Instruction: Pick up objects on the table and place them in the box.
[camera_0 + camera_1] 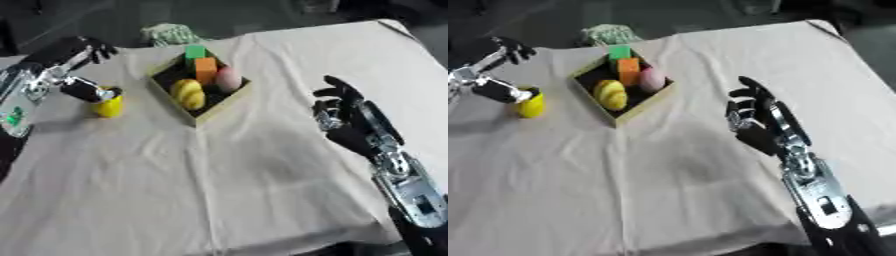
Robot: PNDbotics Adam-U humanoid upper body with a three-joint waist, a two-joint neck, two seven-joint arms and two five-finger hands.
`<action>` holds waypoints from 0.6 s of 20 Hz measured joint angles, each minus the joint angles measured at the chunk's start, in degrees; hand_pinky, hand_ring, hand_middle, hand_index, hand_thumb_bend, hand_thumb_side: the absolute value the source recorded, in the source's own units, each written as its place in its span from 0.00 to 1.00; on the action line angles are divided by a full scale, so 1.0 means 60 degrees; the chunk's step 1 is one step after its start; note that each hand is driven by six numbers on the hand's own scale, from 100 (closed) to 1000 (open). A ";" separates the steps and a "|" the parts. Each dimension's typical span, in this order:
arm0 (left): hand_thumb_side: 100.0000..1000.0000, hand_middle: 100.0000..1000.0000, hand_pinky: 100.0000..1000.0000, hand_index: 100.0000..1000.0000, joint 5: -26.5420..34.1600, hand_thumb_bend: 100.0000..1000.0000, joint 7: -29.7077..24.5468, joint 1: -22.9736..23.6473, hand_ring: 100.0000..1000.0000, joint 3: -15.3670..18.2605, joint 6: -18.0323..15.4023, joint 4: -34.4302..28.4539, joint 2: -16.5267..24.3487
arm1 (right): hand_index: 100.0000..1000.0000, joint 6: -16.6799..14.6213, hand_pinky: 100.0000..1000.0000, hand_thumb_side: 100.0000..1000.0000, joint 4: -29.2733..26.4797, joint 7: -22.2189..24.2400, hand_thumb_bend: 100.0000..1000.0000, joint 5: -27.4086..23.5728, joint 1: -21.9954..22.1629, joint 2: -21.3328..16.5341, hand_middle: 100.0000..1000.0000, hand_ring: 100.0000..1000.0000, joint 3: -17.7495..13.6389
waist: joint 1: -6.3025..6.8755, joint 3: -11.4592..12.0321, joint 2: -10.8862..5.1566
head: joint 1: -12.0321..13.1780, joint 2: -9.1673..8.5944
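A small yellow object (109, 106) stands on the white cloth at the left. My left hand (68, 62) hovers just above and behind it, with the thumb (86, 92) touching its top and the fingers spread upward, so the hand is open. The wooden box (220, 111) sits mid-table, turned diagonally. It holds a green block (195, 51), an orange block (206, 69), a pink egg shape (228, 79) and a yellow striped piece (188, 94). My right hand (344, 117) hangs open to the right of the box, fingers pointing up and holding nothing.
A green-and-white patterned item (171, 34) lies at the table's far edge behind the box. The cloth-covered table (219, 190) ends near the bottom of the view, and its right edge runs past my right arm.
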 measured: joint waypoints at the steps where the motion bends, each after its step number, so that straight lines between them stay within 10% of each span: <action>1: 0.14 0.68 0.70 0.84 -0.0018 0.36 -0.0149 0.0013 0.66 0.0067 0.0032 0.0118 0.0016 | 0.96 0.0000 0.62 0.24 0.0000 0.0000 0.00 0.0000 0.0000 0.0000 0.74 0.68 0.0000 | -0.0014 -0.0003 0.0000 | 0.0001 0.0000; 12: 0.28 0.75 0.73 0.90 -0.0134 0.59 -0.1367 0.0029 0.71 0.0520 0.0216 0.0359 -0.0164 | 0.96 0.0003 0.62 0.25 0.0027 0.0001 0.00 -0.0002 0.0000 0.0001 0.74 0.68 0.0000 | -0.0122 -0.0067 0.0000 | 0.0016 0.0000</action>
